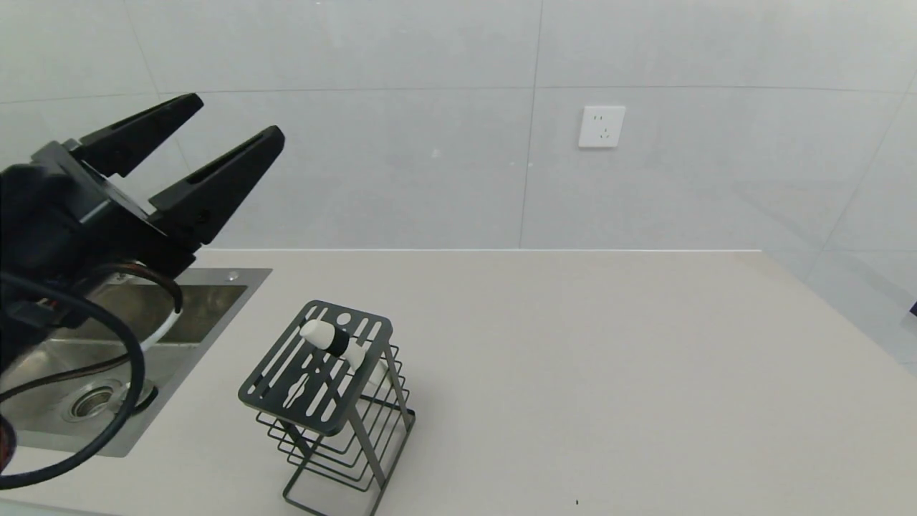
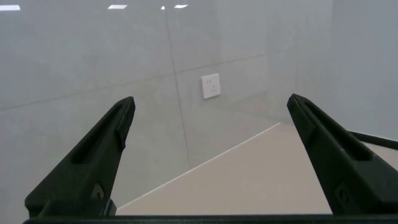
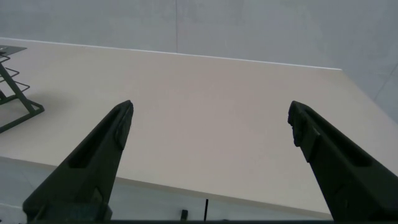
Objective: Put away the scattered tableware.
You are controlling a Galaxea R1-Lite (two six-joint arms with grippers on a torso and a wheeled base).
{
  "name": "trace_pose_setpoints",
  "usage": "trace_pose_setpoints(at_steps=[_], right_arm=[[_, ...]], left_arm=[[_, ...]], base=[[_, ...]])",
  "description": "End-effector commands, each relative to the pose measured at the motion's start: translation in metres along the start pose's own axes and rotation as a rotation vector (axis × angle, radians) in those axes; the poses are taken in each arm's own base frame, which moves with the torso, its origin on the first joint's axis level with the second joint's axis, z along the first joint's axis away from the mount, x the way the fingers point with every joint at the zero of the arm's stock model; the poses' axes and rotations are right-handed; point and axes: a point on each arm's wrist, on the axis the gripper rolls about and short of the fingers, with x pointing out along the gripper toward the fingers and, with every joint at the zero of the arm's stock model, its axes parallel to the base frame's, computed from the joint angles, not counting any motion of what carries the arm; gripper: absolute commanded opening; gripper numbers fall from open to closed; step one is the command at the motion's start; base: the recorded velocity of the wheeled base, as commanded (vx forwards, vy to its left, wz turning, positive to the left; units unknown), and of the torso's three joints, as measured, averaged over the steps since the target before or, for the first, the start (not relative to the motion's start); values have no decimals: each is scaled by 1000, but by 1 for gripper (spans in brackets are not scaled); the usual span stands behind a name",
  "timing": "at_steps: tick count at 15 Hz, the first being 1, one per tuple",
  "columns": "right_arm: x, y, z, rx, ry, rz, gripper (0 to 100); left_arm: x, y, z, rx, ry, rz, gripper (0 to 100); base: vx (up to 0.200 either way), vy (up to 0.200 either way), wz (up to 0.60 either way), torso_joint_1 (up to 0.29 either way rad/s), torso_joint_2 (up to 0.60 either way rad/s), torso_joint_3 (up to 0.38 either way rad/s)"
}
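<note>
A black wire rack point(image 1: 326, 408) with a slotted top stands on the beige counter point(image 1: 573, 373). One utensil with a white and black handle point(image 1: 326, 337) sticks up out of a slot in the top. My left gripper point(image 1: 233, 122) is raised high at the left, above the sink, open and holding nothing; the left wrist view has its fingers point(image 2: 99, 162) spread against the wall. My right gripper point(image 3: 211, 115) is open and bare over the counter's near edge, with the rack's foot point(image 3: 15, 106) off to one side.
A steel sink point(image 1: 107, 373) with a drain is set into the counter at the left. A white wall socket point(image 1: 602, 126) sits on the tiled wall behind. The counter's right half is bare beige surface.
</note>
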Motion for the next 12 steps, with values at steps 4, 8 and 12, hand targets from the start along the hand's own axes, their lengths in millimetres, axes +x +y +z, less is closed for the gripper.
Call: trace_pose_setpoints(at_steps=[4, 8, 12], right_arm=[[1, 0, -2, 12, 10, -8, 100], [1, 0, -2, 12, 12, -6, 100], [1, 0, -2, 12, 12, -8, 100]], left_arm=[[-87, -11, 36, -9, -138, 102, 100], [-138, -27, 51, 62, -223, 154, 100], [-198, -51, 22, 65, -97, 239, 100]], base=[[0, 0, 0, 0, 0, 0], [0, 0, 0, 0, 0, 0], [0, 0, 0, 0, 0, 0]])
